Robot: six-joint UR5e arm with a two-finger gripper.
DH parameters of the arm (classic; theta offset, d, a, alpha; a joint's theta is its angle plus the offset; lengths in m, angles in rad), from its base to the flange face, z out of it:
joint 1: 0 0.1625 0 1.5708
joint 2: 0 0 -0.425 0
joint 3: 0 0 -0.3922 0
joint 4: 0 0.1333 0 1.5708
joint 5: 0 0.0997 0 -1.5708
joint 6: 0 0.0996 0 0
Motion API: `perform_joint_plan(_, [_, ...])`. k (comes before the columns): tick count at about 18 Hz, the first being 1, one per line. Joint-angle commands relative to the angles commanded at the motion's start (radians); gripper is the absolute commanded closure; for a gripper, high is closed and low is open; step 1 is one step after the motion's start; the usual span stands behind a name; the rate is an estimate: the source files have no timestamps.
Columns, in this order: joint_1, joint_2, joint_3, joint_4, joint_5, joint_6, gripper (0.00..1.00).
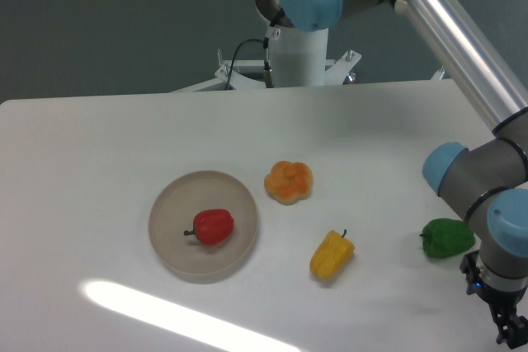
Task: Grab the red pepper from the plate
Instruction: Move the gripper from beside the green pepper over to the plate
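Red pepper [214,226] lies on its side in the plate [175,205], stem pointing left. Beyond the rim — an orange item [289,181], yellow pepper [332,255], green pepper [446,237]. Gripper [513,329] sits at the frame's lower right corner, well apart — jaw state cannot be told.

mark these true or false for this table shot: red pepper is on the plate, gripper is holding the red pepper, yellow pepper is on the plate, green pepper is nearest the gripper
1. The red pepper lies on the plate. True.
2. The gripper holds the red pepper. False: it is at the lower right edge, far from it.
3. The yellow pepper is on the plate. False: it lies on the table, right of the plate.
4. The green pepper lies nearest the gripper. True.
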Motion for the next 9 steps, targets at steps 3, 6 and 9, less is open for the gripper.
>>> perform_joint_plan(3, [-0.012,0.009,-0.014,0.000,-0.009,-0.014,0.00])
perform_joint_plan(6, [-0.043,0.053,-0.064,-0.005,-0.011,-0.029,0.00])
perform_joint_plan(9, [-0.087,0.129,-0.161,-0.006,-0.011,-0.087,0.00])
